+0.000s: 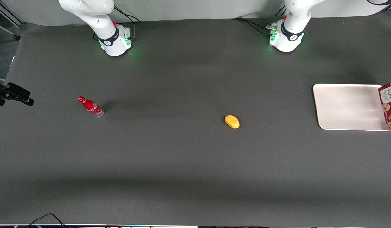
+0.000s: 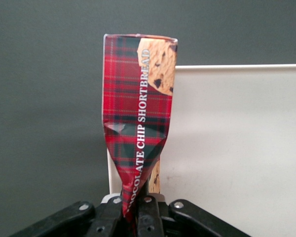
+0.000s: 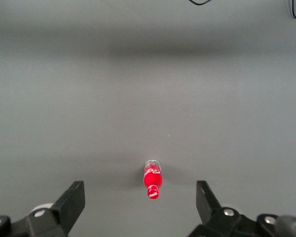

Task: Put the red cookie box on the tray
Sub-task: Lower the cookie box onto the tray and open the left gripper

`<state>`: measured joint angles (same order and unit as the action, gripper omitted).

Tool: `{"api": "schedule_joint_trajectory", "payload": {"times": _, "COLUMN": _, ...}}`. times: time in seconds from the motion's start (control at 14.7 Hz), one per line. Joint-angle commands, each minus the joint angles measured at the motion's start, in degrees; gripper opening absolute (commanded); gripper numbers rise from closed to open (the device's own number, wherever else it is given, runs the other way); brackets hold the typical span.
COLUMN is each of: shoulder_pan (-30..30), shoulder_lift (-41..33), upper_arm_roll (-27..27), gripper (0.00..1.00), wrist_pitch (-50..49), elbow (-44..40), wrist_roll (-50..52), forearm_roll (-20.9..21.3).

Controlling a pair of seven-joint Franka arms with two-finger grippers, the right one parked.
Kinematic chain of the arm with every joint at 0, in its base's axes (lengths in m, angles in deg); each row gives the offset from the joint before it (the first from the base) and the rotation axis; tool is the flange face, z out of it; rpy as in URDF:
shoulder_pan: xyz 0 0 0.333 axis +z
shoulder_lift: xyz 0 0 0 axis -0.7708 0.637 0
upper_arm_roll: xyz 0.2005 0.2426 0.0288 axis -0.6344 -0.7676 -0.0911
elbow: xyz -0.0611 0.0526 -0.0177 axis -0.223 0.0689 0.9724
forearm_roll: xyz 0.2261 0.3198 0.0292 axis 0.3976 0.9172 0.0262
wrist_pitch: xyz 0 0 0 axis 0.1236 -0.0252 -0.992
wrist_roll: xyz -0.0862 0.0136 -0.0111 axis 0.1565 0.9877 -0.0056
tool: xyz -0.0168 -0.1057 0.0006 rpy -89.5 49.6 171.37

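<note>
The red cookie box, in red tartan with cookie pictures, is pinched at one narrow end by my gripper, which is shut on it; the carton is creased where it is squeezed. Below the box lie the rim of the cream-white tray and the dark mat. In the front view the tray sits at the working arm's end of the table. Only part of the box shows there, over the tray's outer end at the picture's edge. The gripper itself is outside that view.
A yellow lemon-shaped object lies on the mat near the table's middle. A small red soda bottle stands toward the parked arm's end. A black gripper juts in at that end.
</note>
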<state>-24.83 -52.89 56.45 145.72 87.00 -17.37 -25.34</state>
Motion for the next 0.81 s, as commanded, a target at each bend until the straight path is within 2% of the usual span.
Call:
{"api": "schedule_joint_trajectory", "payload": {"times": 0.0, "shoulder_pan": 0.51, "shoulder_lift": 0.54, "upper_arm_roll": 0.44, "gripper": 0.0, "wrist_pitch": 1.53, "elbow": -0.52, "wrist_roll": -2.05, "forearm_roll": -0.94}}
{"api": "schedule_joint_trajectory", "payload": {"times": 0.54, "shoulder_pan": 0.51, "shoulder_lift": 1.25, "upper_arm_roll": 0.44, "gripper": 0.01, "wrist_pitch": 3.21, "elbow": 0.8, "wrist_roll": -1.87, "forearm_roll": -1.81}}
{"api": "schedule_joint_trajectory", "payload": {"times": 0.61, "shoulder_pan": 0.51, "shoulder_lift": 1.25, "upper_arm_roll": 0.44, "gripper": 0.06, "wrist_pitch": 3.21, "elbow": 0.8, "wrist_roll": -1.96, "forearm_roll": -2.0}}
{"api": "schedule_joint_trajectory", "payload": {"times": 0.68, "shoulder_pan": 0.51, "shoulder_lift": 1.34, "upper_arm_roll": 0.44, "gripper": 0.2, "wrist_pitch": 3.21, "elbow": 0.8, "wrist_roll": -1.87, "forearm_roll": -2.0}}
{"api": "schedule_joint_trajectory", "payload": {"times": 0.75, "shoulder_pan": 0.51, "shoulder_lift": 1.42, "upper_arm_roll": 0.44, "gripper": 0.22, "wrist_pitch": 3.13, "elbow": 0.8, "wrist_roll": -1.96, "forearm_roll": -2.08}}
